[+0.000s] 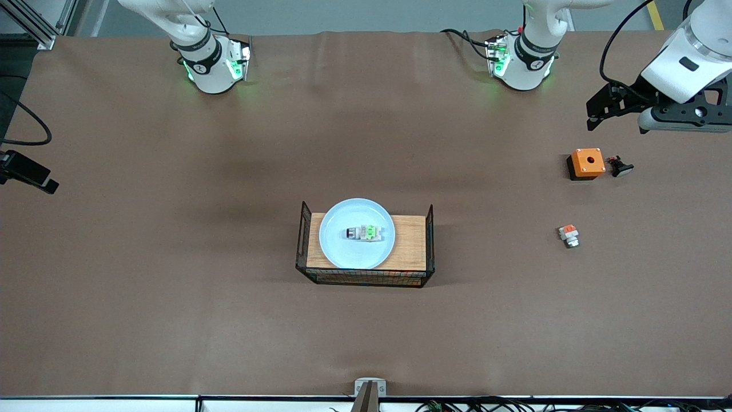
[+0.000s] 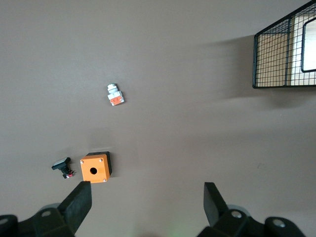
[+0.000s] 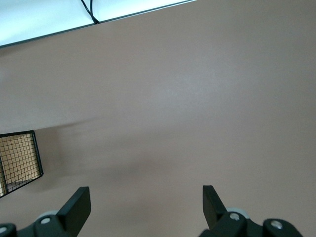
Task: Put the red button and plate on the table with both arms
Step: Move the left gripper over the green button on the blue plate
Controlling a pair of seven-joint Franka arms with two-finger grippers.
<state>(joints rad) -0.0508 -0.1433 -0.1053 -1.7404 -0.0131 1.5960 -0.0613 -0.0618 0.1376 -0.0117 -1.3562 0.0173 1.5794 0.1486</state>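
The pale blue plate [image 1: 357,233] lies on a small wooden tray [image 1: 412,243] in the middle of the brown table [image 1: 171,257]. A white-grey unit with a green block lies on the plate. My left gripper [image 1: 597,111] hangs open and empty over the table at the left arm's end, near an orange box; its wrist view shows its jaws [image 2: 145,190] wide apart. My right gripper [image 3: 145,192] is at the left edge of the front view; its wrist view shows it open and empty over bare table, with the tray's wire end [image 3: 17,158] at the edge.
An orange box with a hole [image 1: 587,162] and a small black part [image 1: 620,167] lie at the left arm's end. A similar unit with an orange-red block [image 1: 569,235] lies nearer the front camera. The tray has black wire ends [image 2: 276,54].
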